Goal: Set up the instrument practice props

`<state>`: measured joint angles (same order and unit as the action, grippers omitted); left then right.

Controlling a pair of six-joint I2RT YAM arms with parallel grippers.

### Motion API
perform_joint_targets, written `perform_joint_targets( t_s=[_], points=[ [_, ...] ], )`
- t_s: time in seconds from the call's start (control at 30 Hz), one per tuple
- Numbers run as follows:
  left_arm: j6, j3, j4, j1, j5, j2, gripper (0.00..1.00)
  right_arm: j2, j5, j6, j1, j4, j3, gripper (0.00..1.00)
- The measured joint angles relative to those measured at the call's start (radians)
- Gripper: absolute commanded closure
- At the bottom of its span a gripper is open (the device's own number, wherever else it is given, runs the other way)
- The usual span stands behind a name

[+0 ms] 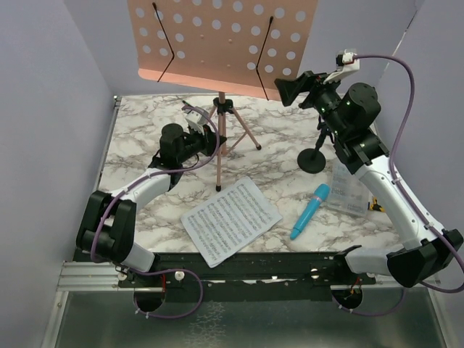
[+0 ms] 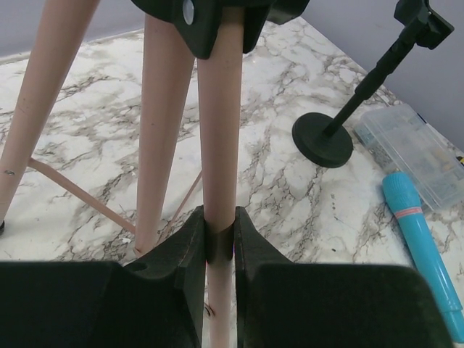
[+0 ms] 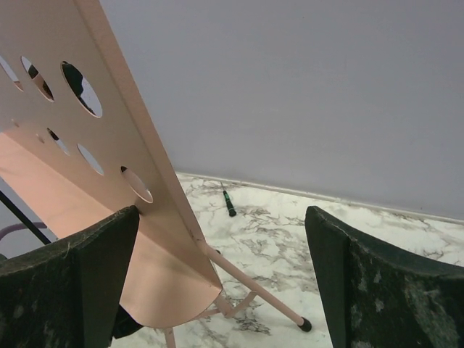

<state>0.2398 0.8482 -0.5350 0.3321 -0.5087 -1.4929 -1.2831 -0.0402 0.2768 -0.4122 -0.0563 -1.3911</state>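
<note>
The pink perforated music stand [image 1: 217, 36] stands upright on its tripod legs at the back middle. My left gripper [image 1: 205, 141] is shut on its front leg [image 2: 220, 181]. My right gripper [image 1: 290, 88] is open, raised beside the desk's right lower edge [image 3: 156, 239], which lies beyond its jaws. The white sheet-music pages [image 1: 230, 219] lie flat near the front. The bright blue toy microphone [image 1: 310, 210] lies to their right and shows in the left wrist view [image 2: 420, 239]. The black round-based mic stand [image 1: 313, 156] stands empty, also seen by the left wrist [image 2: 324, 138].
A clear plastic box [image 1: 348, 190] lies right of the microphone, also in the left wrist view [image 2: 417, 152]. A small black-green stick [image 3: 229, 204] lies near the back wall. Walls close in on the left, back and right of the marble table [image 1: 138, 138].
</note>
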Motion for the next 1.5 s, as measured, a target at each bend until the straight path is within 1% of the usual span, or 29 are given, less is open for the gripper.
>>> perform_joint_targets(
  t_s=[0.3, 0.43, 0.9, 1.1, 1.23, 1.3, 1.4, 1.43, 1.5],
  points=[
    [0.009, -0.087, -0.031, 0.045, 0.158, 0.081, 1.0, -0.031, 0.0, -0.021, 0.0, -0.042, 0.0, 0.04],
    [0.018, -0.111, -0.04, 0.055, 0.199, 0.105, 1.0, -0.053, 0.0, -0.031, 0.0, -0.048, -0.013, 0.04],
    [0.065, -0.124, -0.066, 0.076, 0.277, 0.106, 1.0, -0.135, 0.022, -0.068, 0.003, -0.019, -0.114, 0.04],
    [0.067, -0.125, -0.069, 0.076, 0.279, 0.106, 1.0, -0.138, 0.022, -0.068, 0.005, -0.014, -0.116, 0.04],
    [0.067, -0.125, -0.069, 0.076, 0.278, 0.106, 1.0, -0.119, 0.019, -0.068, 0.006, -0.004, -0.103, 0.01],
    [0.067, -0.125, -0.069, 0.076, 0.278, 0.106, 0.89, -0.099, 0.015, -0.068, 0.006, 0.0, -0.086, 0.0],
    [0.068, -0.125, -0.069, 0.076, 0.276, 0.106, 0.61, -0.065, 0.003, -0.068, 0.008, 0.013, -0.073, 0.0],
    [0.072, -0.125, -0.069, 0.076, 0.275, 0.106, 0.57, -0.054, -0.001, -0.068, 0.008, 0.018, -0.073, 0.0],
    [0.09, -0.125, -0.067, 0.076, 0.272, 0.106, 0.53, -0.032, -0.008, -0.069, 0.008, 0.024, -0.072, 0.0]
  ],
)
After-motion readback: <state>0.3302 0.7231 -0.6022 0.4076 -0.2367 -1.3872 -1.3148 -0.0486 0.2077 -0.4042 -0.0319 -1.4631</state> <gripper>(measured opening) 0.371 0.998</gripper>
